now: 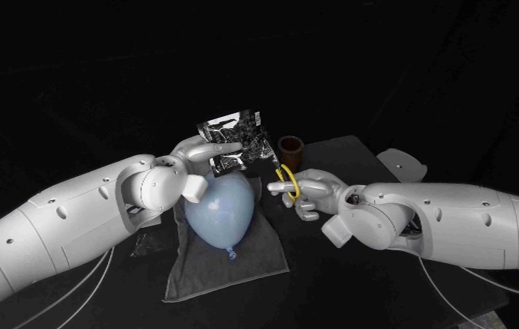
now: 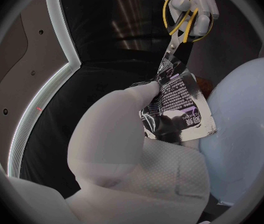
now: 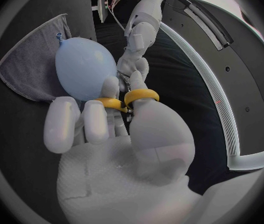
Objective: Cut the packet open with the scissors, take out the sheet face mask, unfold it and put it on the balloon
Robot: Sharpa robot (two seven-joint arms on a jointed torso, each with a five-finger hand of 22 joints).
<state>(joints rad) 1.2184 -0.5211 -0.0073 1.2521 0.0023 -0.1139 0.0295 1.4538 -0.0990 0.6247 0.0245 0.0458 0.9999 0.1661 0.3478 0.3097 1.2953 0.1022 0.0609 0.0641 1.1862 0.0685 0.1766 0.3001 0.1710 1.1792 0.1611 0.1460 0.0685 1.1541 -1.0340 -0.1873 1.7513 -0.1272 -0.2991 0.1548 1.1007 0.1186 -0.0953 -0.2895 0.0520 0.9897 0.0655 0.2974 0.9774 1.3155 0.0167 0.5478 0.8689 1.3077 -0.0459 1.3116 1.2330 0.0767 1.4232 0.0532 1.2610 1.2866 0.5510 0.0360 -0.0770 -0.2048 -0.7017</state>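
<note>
We see the left hand (image 1: 201, 151) pinching the packet (image 1: 238, 140) upright at frame centre, fingers pressed together on its left edge. The right hand (image 1: 313, 192) has fingers hooked through the yellow scissors (image 1: 286, 178) loops, with the blade tips at the packet's lower right edge. The balloon (image 1: 220, 207) lies on a grey cloth (image 1: 247, 263) just below.

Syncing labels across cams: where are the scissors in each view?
Head view: scissors right of centre, in the right robot hand, blades up at the packet.
Left wrist view: scissors beyond the packet, blades at its far edge.
Right wrist view: scissors' yellow loops on that robot hand's fingers.
Shared landmark: the balloon.
</note>
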